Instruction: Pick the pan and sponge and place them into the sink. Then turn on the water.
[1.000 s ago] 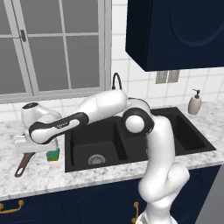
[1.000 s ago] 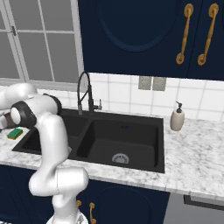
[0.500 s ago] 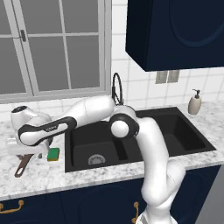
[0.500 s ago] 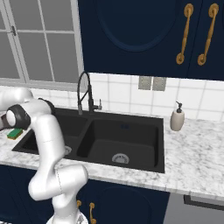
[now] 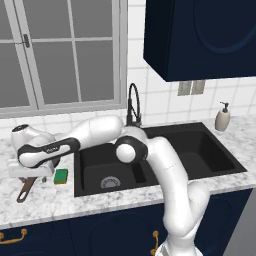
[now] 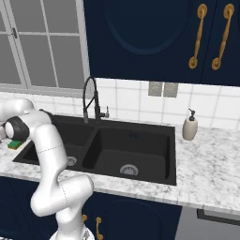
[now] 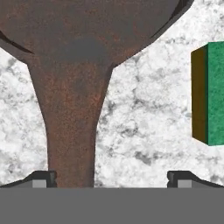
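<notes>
Left base view: the arm reaches left of the sink (image 5: 220,170), its hand over the pan (image 5: 25,189) on the marble tabletop (image 5: 45,210), the sponge (image 5: 61,175) just beside.

Right base view: the sponge (image 6: 14,144) lies left of the sink (image 6: 171,159).

Hand view: the claw (image 7: 113,178) is spread apart, the pan (image 7: 72,127) handle beside one fingertip, and the sponge (image 7: 214,92) lies apart.

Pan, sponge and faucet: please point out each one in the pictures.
pan (image 7: 72,100), hand view, on the handle near the bowl.
sponge (image 5: 61,175), left base view, on its green top.
faucet (image 6: 89,96), right base view, on its arched black neck.
</notes>
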You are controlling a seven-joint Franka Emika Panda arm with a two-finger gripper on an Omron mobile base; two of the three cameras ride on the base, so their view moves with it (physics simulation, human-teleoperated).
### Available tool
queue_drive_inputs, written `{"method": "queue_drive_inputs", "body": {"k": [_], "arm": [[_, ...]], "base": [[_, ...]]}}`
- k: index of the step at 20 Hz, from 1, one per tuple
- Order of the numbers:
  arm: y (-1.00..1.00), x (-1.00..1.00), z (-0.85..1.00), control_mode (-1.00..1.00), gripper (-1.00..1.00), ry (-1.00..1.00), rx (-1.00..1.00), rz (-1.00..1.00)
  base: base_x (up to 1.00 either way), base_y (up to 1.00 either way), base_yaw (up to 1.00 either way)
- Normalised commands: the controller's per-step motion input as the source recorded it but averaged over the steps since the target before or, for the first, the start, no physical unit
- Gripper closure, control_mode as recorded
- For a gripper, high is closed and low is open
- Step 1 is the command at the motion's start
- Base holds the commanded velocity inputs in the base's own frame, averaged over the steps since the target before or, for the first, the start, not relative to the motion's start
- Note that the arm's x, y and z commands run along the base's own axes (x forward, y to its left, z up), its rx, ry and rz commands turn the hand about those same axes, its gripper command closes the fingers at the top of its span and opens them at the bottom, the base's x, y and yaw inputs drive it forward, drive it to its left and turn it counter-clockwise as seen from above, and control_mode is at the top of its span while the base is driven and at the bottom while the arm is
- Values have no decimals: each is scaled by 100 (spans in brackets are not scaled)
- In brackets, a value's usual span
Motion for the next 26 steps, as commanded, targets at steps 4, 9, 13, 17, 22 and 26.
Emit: {"method": "queue_drive_inputs", "body": {"k": [4,9,13,17,22,26], "arm": [[5,21,-24,-100,-100,0,0,-3],[2,10,-29,-100,-100,1,0,-2],[4,3,-23,-100,-100,0,0,-1],[4,1,-20,-100,-100,0,1,0],[23,0,-11,-100,-100,-2,8,0],[3,4,-31,-100,-100,0,7,0]], "base": [[0,0,0],[0,0,0],[0,0,0],[0,0,0],[0,0,0],[0,0,0]]}}
